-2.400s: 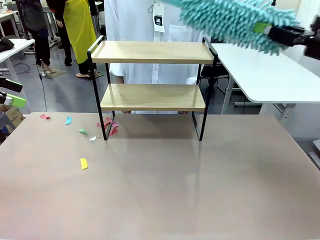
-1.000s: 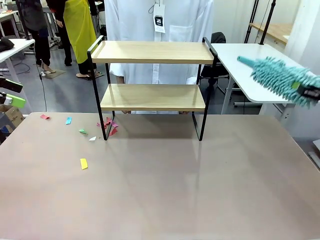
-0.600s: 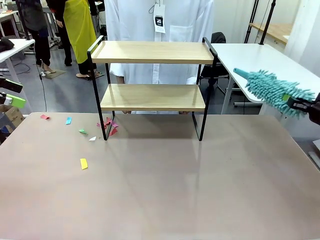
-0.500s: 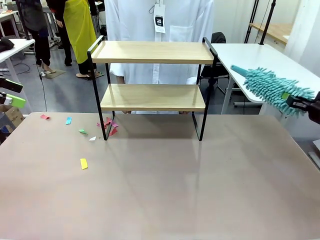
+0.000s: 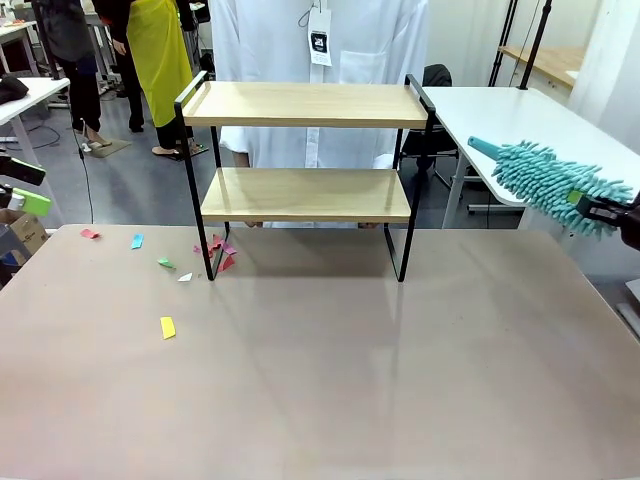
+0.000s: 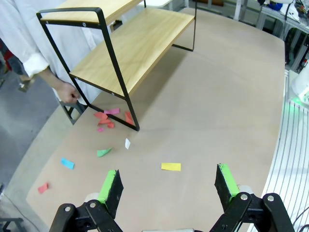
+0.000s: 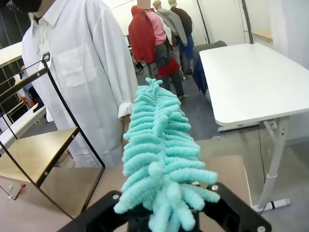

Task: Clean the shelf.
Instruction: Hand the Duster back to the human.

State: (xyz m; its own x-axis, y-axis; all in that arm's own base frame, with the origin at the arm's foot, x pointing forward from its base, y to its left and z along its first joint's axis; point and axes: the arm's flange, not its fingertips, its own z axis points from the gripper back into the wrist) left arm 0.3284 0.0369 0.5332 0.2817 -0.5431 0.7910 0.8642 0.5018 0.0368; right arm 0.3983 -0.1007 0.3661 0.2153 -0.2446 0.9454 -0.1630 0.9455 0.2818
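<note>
1. Standing at the far edge of the table, left of its middle: the shelf, two light wooden boards in a thin black frame, upright. Both boards look bare in the front view and the left wrist view; no scrap visible on either.
2. Paper scraps: a red and pink cluster on the table against the shelf's left front foot, touching or just beside the frame. Further pieces lie toward the far left corner, blue, green, white and red, with one yellow slip nearer the front edge and well apart from the shelf.
3. Duster: teal, fluffy, clear of the shelf, beyond the table's right edge, handle end pointing toward the shelf's right rail.
4. Right end effector: at the right border of the front view, closed tight on the duster's fluffy head; the right wrist view shows the teal head rising from between its fingers.
5. Left end effector: jaws wide apart, holding nothing, hanging above the left part of the table.
6. Person: white coat, behind the shelf at the far edge; one hand low by the shelf's foot.
7. Progress, as judged: boards appear swept, so the shelf's share seems mostly done. Left: perhaps a last pass, and the litter on the table.
</note>
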